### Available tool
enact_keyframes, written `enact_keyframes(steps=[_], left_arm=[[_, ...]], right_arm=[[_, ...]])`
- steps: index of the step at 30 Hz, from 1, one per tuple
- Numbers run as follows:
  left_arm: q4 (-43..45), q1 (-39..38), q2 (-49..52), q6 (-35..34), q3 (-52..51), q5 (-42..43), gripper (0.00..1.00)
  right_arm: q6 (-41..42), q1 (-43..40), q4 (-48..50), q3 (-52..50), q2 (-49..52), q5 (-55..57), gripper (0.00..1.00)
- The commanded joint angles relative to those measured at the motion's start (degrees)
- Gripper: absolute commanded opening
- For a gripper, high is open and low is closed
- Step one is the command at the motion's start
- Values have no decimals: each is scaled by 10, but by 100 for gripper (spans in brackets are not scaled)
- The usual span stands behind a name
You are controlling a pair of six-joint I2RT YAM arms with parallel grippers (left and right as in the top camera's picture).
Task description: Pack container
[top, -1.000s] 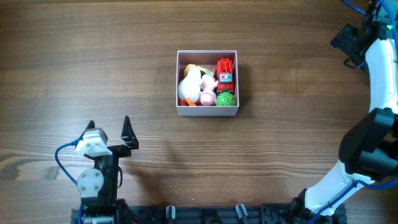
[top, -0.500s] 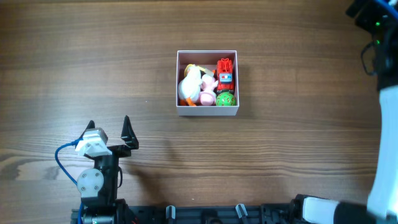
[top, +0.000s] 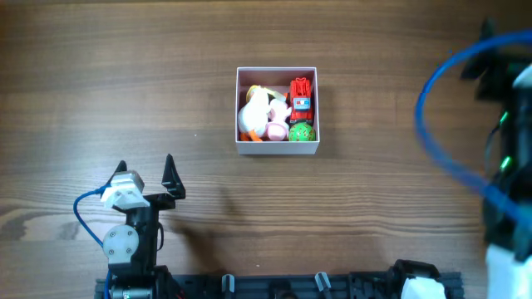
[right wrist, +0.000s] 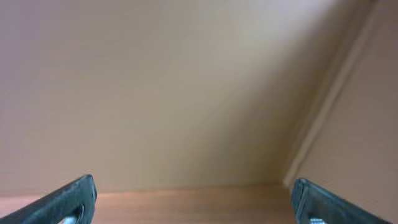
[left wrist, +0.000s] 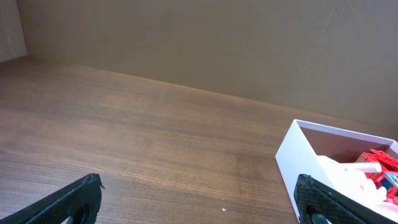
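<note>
The container [top: 277,149], a small square white box with a pink inside, sits at the table's middle. It holds a white and yellow duck toy [top: 255,110], a red truck [top: 301,95], a green ball [top: 302,132] and a pink toy [top: 277,129]. Its white wall also shows in the left wrist view [left wrist: 297,155]. My left gripper [top: 146,173] is open and empty at the front left, well apart from the box. My right gripper [right wrist: 196,199] is open and empty, raised and facing the beige wall; only its blurred arm [top: 507,149] shows in the overhead view.
A beige wall [left wrist: 205,43] stands behind the table. A blue cable [top: 453,141] loops off the right arm at the right edge. The arm bases sit along the front edge.
My right arm has risen well up at the far right corner, blurred in motion. My left arm and the box have not moved.
</note>
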Motion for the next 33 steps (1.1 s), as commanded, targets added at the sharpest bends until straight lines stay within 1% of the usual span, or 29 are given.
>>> enact_keyframes(steps=[1, 4, 7, 10, 13, 17, 22, 33], left_arm=[[2, -4, -6, 12, -4, -7, 100], [2, -4, -6, 12, -4, -7, 100], [2, -4, -6, 12, -4, -7, 100], [2, -4, -6, 12, -4, -7, 100], [2, -4, -6, 12, -4, -7, 100], [2, -4, -6, 12, -4, -7, 100], [2, -4, -6, 12, -4, -7, 100], [2, -4, -6, 12, -4, -7, 100]], right_arm=[[-20, 3, 44, -135, -110, -82, 100], [-21, 3, 71, -222, -178, -81, 100], [-21, 3, 131, -322, -261, -81, 100], [-21, 3, 165, -390, -331, -95, 100], [-21, 3, 168, -448, -407, -123, 100], [-21, 3, 168, -492, -471, -132, 100], [-21, 3, 167, -537, -527, -136, 100], [-25, 37, 175, -590, -526, -146, 100]])
